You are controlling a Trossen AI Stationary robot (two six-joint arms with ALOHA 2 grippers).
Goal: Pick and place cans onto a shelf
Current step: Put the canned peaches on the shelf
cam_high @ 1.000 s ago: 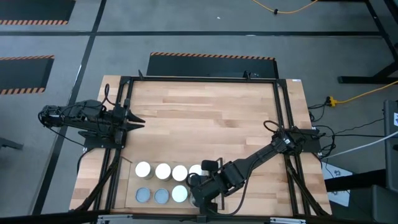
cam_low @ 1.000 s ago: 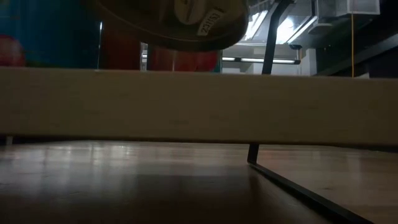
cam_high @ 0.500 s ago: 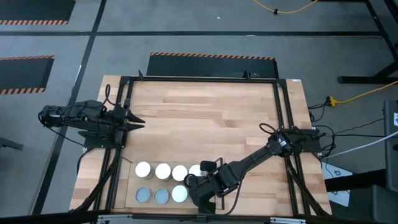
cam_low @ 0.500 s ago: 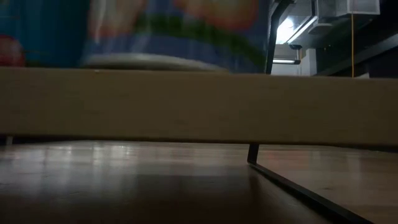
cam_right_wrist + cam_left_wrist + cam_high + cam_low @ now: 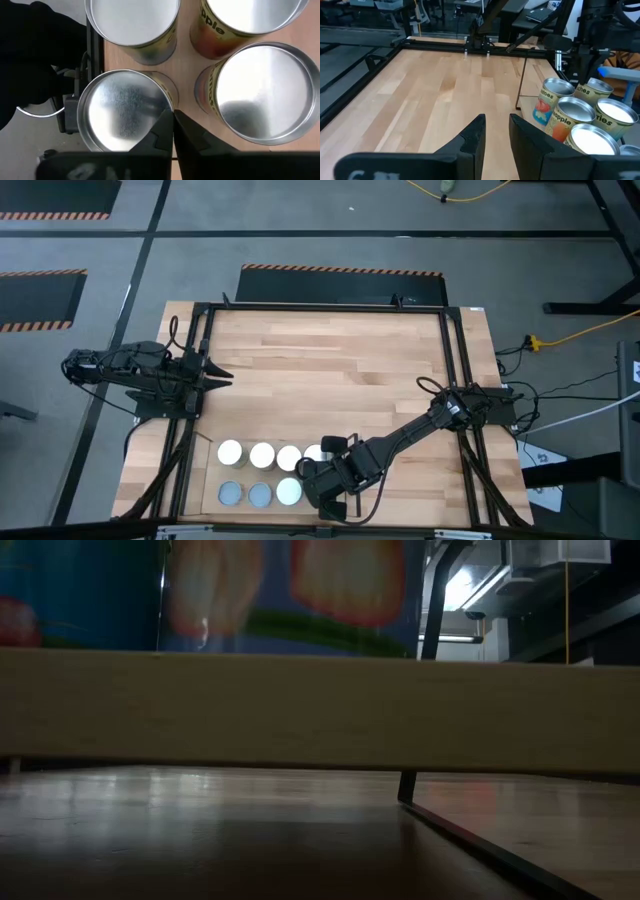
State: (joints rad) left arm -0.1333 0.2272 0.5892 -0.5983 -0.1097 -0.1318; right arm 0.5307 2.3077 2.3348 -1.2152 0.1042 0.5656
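Right gripper (image 5: 318, 492) above the shelf (image 5: 210, 488) — fingers together, gripping nothing, cans (image 5: 262, 454) in two rows beneath, left gripper (image 5: 214, 370) away from the shelf — fingers slightly apart.

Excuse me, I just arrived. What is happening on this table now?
The robot is filling the shelf with cans at the table's near edge. The right pincer is over the shelf's right end, fingers together beside a can top. The left pincer waits at the left side, holding nothing.
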